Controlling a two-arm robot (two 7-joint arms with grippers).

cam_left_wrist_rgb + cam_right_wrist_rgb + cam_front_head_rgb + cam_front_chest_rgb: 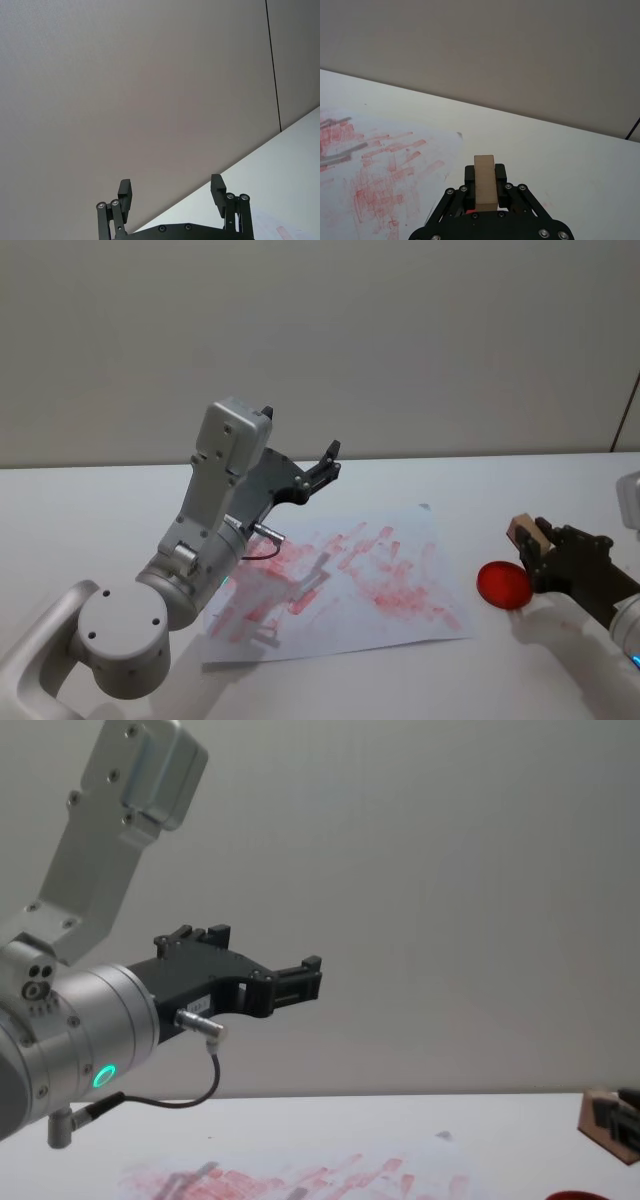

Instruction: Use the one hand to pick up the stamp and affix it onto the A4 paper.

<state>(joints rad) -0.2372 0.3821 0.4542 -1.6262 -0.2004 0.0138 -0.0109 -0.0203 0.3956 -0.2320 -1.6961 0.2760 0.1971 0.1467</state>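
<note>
The stamp [523, 534], a light tan wooden block, is held in my right gripper [532, 543] at the right of the table, just above a round red ink pad [503, 584]. In the right wrist view the stamp [485, 181] stands upright with the black fingers [501, 176] shut on its sides. The A4 paper [400, 540] lies in the middle of the table, covered with smudgy red prints, to the left of that gripper. My left gripper [325, 462] hangs raised above the paper's far left part, open and empty, as the left wrist view [172, 191] also shows.
The white tabletop [100, 510] runs around the sheet, with a plain grey wall behind. The left arm's large silver body [200, 540] stands over the paper's left side. The chest view shows the stamp [603, 1115] at its right edge.
</note>
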